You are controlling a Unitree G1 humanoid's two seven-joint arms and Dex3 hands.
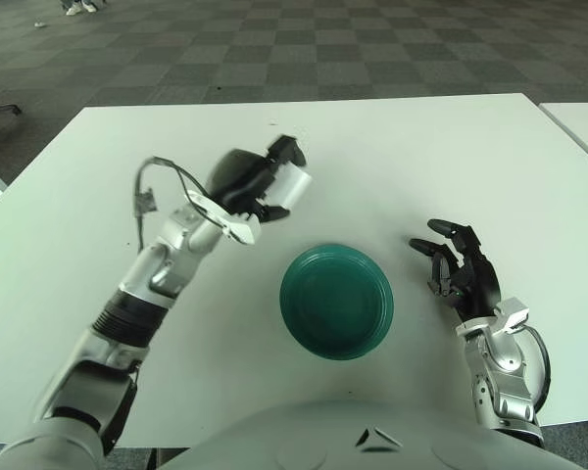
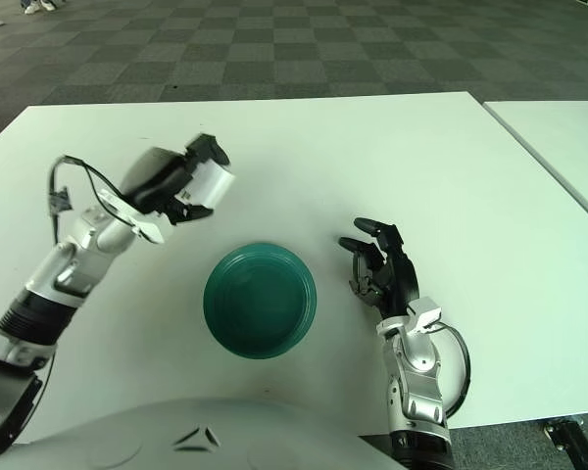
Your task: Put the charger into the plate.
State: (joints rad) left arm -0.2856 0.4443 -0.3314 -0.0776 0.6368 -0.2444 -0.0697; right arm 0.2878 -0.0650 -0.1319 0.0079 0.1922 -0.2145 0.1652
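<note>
My left hand [image 1: 247, 181] has the charger [image 1: 292, 184] pinched in its fingers [image 1: 290, 150], a white block held up off the desk [image 1: 392, 157], up-left of the green plate [image 1: 336, 302] & not yet over it. Gripped by its opposite sides, the body between the fingers, prob. for a clean drop. Plate sits centre, just in front of me, nothing in it. Next, I reckon: swing right & toward me till it's over the plate, then let go. Right hand [image 1: 459, 269] idles right of the plate, fingers loosely spread, holding nothing.
</note>
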